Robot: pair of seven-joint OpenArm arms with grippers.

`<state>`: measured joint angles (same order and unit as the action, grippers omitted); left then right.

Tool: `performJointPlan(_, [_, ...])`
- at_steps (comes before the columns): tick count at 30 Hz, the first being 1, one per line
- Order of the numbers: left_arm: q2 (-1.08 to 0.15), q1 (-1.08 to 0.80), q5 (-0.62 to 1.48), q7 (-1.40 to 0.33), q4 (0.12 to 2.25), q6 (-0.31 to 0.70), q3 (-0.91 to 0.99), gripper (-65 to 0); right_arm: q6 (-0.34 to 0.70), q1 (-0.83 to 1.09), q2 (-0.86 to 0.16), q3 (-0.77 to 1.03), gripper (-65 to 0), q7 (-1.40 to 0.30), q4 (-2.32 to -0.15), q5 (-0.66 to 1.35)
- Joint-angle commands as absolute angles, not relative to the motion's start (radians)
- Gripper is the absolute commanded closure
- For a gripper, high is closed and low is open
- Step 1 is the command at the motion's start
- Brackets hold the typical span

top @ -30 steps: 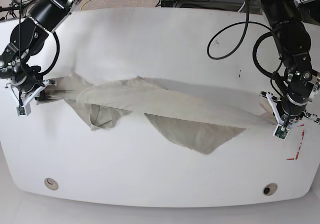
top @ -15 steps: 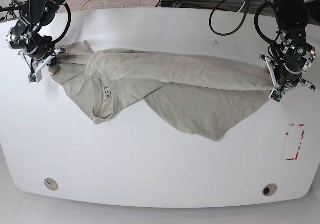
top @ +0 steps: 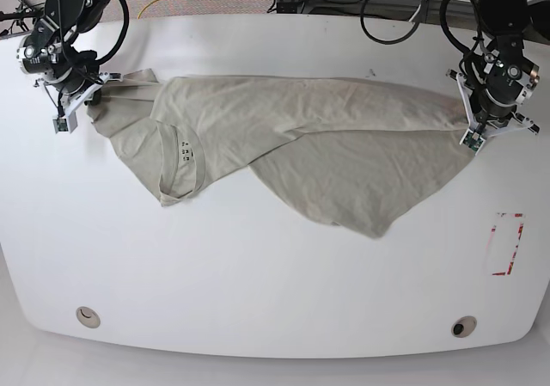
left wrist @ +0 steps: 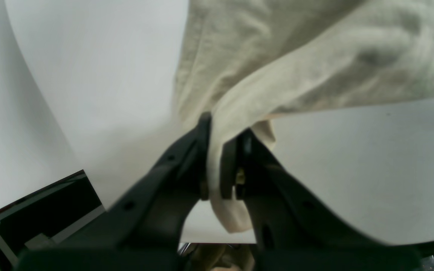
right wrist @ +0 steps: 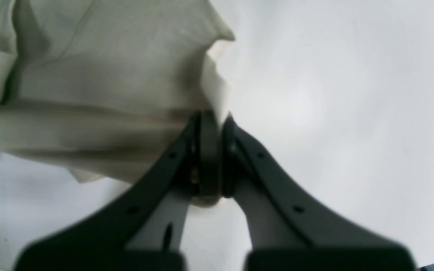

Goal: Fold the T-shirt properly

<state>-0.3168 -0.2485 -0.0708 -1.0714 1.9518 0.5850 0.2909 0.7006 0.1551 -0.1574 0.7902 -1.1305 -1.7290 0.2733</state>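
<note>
The T-shirt (top: 292, 145) lies stretched across the far half of the white table (top: 258, 283), spanning almost the full width between the two arms. Its ribbed collar (top: 185, 167), with small dark print inside, faces up toward the base view's left; a large pointed flap of the body (top: 361, 197) spreads toward the near side, right of centre.

Left claw (left wrist: 220, 150) — closed on a bunched edge of the T-shirt, a strip of fabric pinched between the jaws and trailing out behind them. In the base view it sits at the garment's right end (top: 471, 138).

Right claw (right wrist: 211, 124) — closed on a folded edge of the T-shirt, at the garment's left end (top: 84, 104).

A red-marked rectangle (top: 505, 244) is on the table near its right edge, apart from the cloth.
</note>
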Motion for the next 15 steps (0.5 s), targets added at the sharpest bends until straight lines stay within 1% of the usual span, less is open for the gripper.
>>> performJointPlan(1, [-0.335, -0.237, -0.091, -1.064, 1.969, 0.576, 0.298, 0.0, 0.698, 0.153, -0.171, 0.796, 0.0, -1.121, -1.759, 0.271])
performJointPlan(15, [-0.335, -0.286, -0.091, -1.064, 1.969, 0.576, 0.3, 0.0, 0.698, 0.17, -0.17, 0.799, 0.0, -1.121, -1.756, 0.269])
